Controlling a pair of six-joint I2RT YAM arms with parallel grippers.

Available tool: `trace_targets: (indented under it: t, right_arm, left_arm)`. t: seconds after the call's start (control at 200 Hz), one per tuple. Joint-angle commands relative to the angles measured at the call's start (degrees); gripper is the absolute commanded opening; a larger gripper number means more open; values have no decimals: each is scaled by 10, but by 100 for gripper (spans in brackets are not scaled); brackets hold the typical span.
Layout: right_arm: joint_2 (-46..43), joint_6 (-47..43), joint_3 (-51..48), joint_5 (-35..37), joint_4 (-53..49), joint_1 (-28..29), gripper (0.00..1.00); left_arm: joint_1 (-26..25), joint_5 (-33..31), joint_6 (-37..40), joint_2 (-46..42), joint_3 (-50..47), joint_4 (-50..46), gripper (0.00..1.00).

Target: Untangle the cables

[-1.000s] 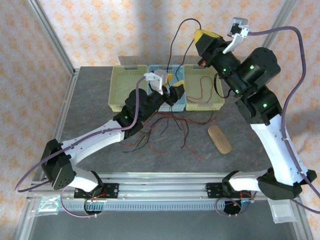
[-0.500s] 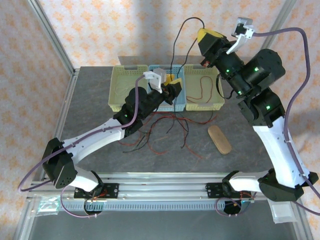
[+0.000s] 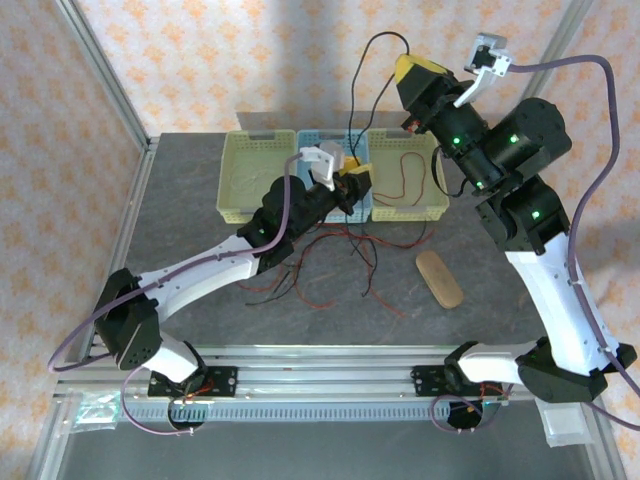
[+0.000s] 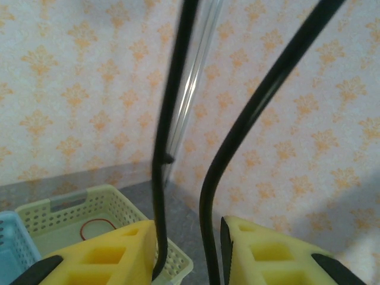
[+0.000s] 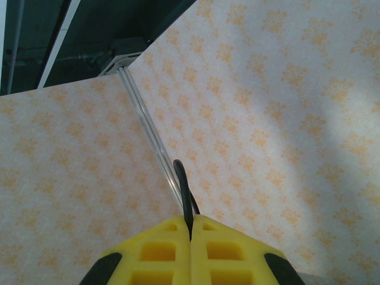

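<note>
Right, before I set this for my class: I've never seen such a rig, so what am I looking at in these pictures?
Two robot arms stand at the near edge of a grey table. One picture looks down from above; the other two come from wrist cameras, so the yellow blocks are each arm's own fingers. On the table lie a tangle of red and black cables, three baskets at the back and a tan oval piece. The right gripper, raised high, is shut on a black cable. The left gripper is open near the baskets, with two black strands running between its fingers.
</note>
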Motion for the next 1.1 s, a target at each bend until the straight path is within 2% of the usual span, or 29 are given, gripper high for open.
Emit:
trace_targets:
  t: [0.0, 0.2, 0.39, 0.481, 0.686, 0.831, 0.951, 1.096]
  right_arm:
    - [-9, 7, -5, -10, 27, -1, 0]
    - [-14, 1, -7, 0, 25, -1, 0]
    - [-16, -1, -8, 5, 25, -1, 0]
    - [-18, -5, -8, 11, 23, -1, 0]
    - [-32, -20, -16, 48, 17, -1, 0]
    - [-42, -40, -29, 106, -1, -1, 0]
    - [-63, -71, -75, 167, -30, -1, 0]
    - [-98, -68, -194, 204, -49, -1, 0]
  left_arm:
    - [-2, 11, -8, 0, 21, 24, 30]
    - [-2, 13, -5, -5, 19, 21, 19]
    - [-2, 10, -7, -9, 11, 20, 14]
    - [-2, 5, -9, -13, 8, 20, 9]
    - [-2, -3, -9, -23, -3, 18, 5]
    - [-2, -4, -13, -35, -5, 3, 0]
    - [-2, -21, -13, -60, -9, -25, 0]
    - [17, -67, -16, -85, -2, -90, 0]
